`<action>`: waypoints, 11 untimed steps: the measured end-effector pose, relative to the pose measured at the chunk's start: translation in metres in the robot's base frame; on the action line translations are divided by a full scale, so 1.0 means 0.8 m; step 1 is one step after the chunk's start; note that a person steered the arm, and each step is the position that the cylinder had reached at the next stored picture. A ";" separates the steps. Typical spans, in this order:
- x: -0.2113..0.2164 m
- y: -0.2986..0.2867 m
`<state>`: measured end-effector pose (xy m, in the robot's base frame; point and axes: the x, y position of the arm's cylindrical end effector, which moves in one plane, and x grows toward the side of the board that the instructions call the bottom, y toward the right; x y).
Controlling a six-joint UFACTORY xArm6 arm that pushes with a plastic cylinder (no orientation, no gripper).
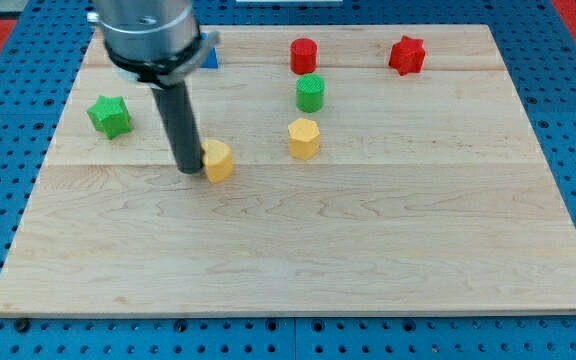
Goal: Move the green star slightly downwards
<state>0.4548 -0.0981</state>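
Green star (109,116) sits near the view's left edge of the wooden surface (368,250), upper-left area, flat and on its own. My tip (188,170) is to its right and a bit lower, well apart from it, not touching. Tip is right against the left side of a yellow block (218,160), looks like contact; that block's shape is hard to call, roughly heart-shaped. No gripper on this rig, only the dark rod, so nothing to call apart or together.

Other blocks: second yellow block (304,138), hexagon-ish, near centre. Green cylinder (310,93) just above it. Red cylinder just above that one, at the top. Red star (406,55) top right. Blue block (209,55) mostly hidden behind the arm body, shape can't tell.
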 end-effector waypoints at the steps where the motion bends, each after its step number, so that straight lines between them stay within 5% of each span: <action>1: 0.010 -0.006; 2: 0.013 -0.138; 3: -0.032 -0.184; 4: -0.095 -0.196; 6: -0.130 -0.211; 8: -0.098 -0.144; 9: -0.132 -0.146; 11: -0.188 -0.012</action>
